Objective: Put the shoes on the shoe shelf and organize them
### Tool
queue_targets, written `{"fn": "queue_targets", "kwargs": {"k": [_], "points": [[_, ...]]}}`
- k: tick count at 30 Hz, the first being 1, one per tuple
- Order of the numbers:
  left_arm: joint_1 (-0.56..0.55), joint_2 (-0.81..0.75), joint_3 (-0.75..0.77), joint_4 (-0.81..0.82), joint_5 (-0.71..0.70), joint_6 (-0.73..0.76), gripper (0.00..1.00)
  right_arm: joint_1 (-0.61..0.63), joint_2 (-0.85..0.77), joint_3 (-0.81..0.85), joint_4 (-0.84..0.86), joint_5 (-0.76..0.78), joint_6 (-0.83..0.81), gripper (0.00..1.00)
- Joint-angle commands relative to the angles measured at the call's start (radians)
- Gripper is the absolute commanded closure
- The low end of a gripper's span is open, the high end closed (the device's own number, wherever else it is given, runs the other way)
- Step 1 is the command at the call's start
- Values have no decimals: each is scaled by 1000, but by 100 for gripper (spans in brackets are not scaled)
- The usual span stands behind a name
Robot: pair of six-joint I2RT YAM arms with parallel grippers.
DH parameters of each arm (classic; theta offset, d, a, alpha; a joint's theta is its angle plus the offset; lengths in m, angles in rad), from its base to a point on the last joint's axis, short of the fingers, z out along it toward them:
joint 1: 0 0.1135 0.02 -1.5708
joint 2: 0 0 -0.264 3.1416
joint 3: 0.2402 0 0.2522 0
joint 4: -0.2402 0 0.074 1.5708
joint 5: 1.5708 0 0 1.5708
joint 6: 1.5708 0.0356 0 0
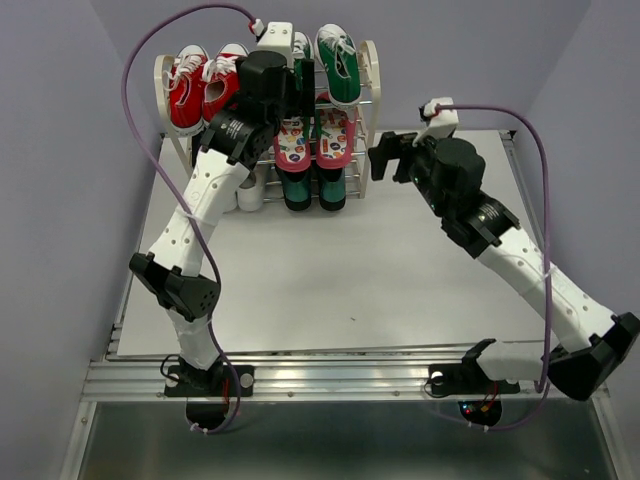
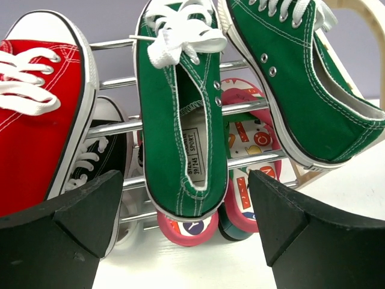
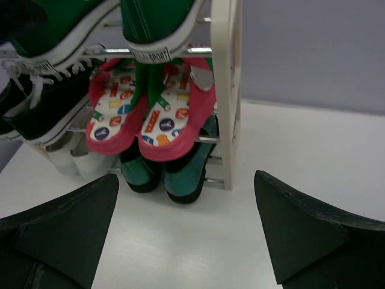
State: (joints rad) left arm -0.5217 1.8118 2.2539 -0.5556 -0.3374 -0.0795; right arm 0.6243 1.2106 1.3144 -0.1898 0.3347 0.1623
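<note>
The shoe shelf (image 1: 372, 75) stands at the back of the table, its chrome rods (image 2: 114, 126) close in the left wrist view. Two green canvas sneakers (image 1: 340, 65) (image 2: 174, 120) lie on the top tier at the right. Red-strapped flip-flops (image 1: 335, 135) (image 3: 174, 114) sit on the tier below, and dark green loafers (image 1: 332, 185) (image 3: 186, 174) on the bottom. My left gripper (image 2: 185, 180) is open just in front of the left green sneaker's heel, with neither finger touching it. Open and empty, my right gripper (image 1: 385, 155) (image 3: 186, 177) hangs right of the shelf.
Red sneakers with white laces (image 1: 188, 95) (image 2: 36, 120) fill the shelf's top left. Black sneakers (image 3: 42, 108) sit below them, with white shoes (image 1: 250, 190) at the bottom left. Purple walls close in the back and both sides. The white table (image 1: 380, 280) stretches in front of the shelf.
</note>
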Motion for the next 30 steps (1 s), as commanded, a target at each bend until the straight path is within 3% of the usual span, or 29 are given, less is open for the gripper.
{"fn": "queue_targets", "kwargs": {"k": [1, 4, 8, 11, 15, 19, 23, 30], "points": [[3, -74, -43, 60, -23, 12, 3, 12, 124, 141, 99, -106, -141, 0], [3, -71, -66, 72, -19, 7, 6, 22, 225, 245, 145, -85, -182, 0], [2, -39, -45, 72, -18, 9, 18, 22, 365, 408, 141, -65, -204, 4], [2, -17, -28, 78, -22, 3, 34, 31, 441, 543, 127, -54, -204, 7], [2, 4, -8, 94, -5, -11, 62, 31, 483, 600, 150, -34, -201, 11], [3, 20, 4, 106, 0, -19, 71, 31, 536, 663, 153, 29, -202, 14], [3, 24, 3, 125, -8, -37, 83, 31, 587, 707, 150, 93, -188, 26], [2, 32, 12, 164, 2, -20, 88, 31, 642, 753, 115, 127, -181, 35]]}}
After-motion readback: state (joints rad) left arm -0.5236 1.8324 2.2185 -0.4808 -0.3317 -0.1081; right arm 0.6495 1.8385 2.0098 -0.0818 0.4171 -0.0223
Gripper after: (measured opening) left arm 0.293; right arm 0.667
